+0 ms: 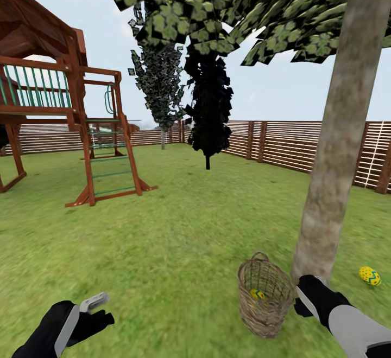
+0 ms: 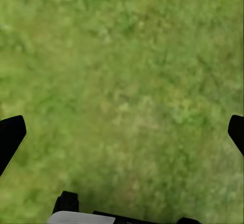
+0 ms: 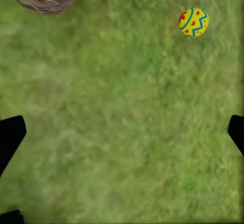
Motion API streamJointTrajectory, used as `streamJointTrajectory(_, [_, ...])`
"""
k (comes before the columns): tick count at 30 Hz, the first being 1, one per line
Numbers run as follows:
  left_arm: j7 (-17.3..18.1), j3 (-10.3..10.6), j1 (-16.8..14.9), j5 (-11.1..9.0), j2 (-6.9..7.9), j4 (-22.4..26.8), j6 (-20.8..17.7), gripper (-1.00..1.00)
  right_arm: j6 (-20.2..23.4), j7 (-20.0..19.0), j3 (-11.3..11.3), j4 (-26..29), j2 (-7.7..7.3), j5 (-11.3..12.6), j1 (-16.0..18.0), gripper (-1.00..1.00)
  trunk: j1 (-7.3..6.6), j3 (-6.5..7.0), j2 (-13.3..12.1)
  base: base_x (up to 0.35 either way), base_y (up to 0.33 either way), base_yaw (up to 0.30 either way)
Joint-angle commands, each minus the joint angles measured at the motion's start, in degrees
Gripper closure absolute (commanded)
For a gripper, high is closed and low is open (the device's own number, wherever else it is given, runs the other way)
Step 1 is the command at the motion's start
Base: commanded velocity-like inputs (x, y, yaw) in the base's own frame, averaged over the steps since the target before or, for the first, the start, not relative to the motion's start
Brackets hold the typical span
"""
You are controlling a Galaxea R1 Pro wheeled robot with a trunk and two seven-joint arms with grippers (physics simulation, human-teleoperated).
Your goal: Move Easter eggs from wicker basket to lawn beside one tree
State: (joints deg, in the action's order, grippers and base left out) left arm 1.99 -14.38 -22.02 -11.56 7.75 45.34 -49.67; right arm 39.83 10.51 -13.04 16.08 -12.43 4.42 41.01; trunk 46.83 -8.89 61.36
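Left fingers [image 2: 122,132]: spread wide, nothing between them, over bare lawn [image 1: 179,238].

Right fingers [image 3: 122,132]: spread wide too, over grass; I see one egg [image 3: 193,22] lying ahead of them, apart, near the trunk base.

Basket [image 1: 266,298]: wicker, tilted, just beside my right arm, at the foot of the tree [image 1: 336,146]; one egg inside [image 1: 257,294].

Surroundings: mottled green lawn, wooden play frame [image 1: 65,103], slatted fence [image 1: 293,144], two dark narrow trees [image 1: 209,103]. No writing legible.

Black tools [image 1: 95,314] with grey plates, on black-and-grey arms [image 1: 355,328]
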Motion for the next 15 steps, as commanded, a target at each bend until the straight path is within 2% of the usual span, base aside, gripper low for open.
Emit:
streamJointTrajectory(1, [0.2, -0.1, 0.0, 0.0, -0.01, 0.0, -0.3, -1.0, 0.3, 0.3, -0.4, 0.1, -0.17, 0.5, 0.0, -1.0, 0.04, -0.08, 0.1, 0.284, 0.2, 0.0])
streamJointTrajectory(10, [0.2, -0.1, 0.0, 0.0, -0.02, 0.0, -0.3, -1.0, 0.2, 0.3, -0.2, 0.1, -0.68, 0.5, 0.0, -1.0, 0.04, -0.08, 0.1, 0.297, 0.171, 0.0])
streamJointTrajectory(15, [0.2, -0.1, 0.0, 0.0, -0.02, 0.0, -0.3, -1.0, 0.2, 0.3, -0.3, 0.1, -0.53, 0.5, 0.0, -1.0, 0.04, -0.08, 0.1, 0.331, 0.066, 0.0])
